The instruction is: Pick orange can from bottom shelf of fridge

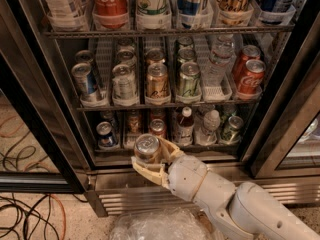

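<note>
Claw (148, 156) clenched around the orange can (147, 145), pale fingers (171, 150) pressed to its sides, silver top and pull tab facing up. Held upright just in front of the bottom counter (207, 145), at the left half of its front edge, over the steel base of the fridge (30, 104). Hard to tell whether touching that edge or just clear of it. Carried on a cream arm (235, 201) reaching in from the lower right.

Along the front edge behind: a blue can (105, 133) near the left corner, a redder can (158, 128) just behind the claw, then a small white-capped bottle (185, 124), a pale bottle (210, 125) and a green can (232, 128) toward the right corner.

One rack up, mixed cans in lanes, with Coca-Cola cans (250, 77) at the right end.

Lower down, a slotted grille (120, 200), crumpled clear plastic (155, 225), and loose cables (25, 211) on the floor at left.
</note>
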Tool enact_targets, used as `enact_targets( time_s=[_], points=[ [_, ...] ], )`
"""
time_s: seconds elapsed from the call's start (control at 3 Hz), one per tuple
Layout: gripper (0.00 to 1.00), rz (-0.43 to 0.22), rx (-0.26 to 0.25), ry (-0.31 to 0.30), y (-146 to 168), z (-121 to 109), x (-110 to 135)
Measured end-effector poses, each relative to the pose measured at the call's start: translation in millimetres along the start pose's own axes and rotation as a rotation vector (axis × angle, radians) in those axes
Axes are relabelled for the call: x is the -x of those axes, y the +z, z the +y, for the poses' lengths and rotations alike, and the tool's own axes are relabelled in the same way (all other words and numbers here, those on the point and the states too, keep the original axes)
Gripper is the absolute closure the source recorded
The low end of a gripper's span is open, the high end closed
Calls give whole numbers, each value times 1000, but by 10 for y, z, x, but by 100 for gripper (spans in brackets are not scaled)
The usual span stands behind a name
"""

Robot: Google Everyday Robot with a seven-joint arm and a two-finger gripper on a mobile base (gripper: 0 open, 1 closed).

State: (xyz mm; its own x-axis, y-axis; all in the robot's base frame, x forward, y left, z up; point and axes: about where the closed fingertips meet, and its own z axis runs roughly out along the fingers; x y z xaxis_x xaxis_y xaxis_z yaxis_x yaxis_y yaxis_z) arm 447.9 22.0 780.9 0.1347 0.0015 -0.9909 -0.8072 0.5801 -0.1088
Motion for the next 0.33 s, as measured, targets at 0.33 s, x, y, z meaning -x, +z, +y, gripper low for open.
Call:
enact_targets(
  time_s=[0.33],
  points=[
    [100,0,0,0,0,0,0]
  ],
)
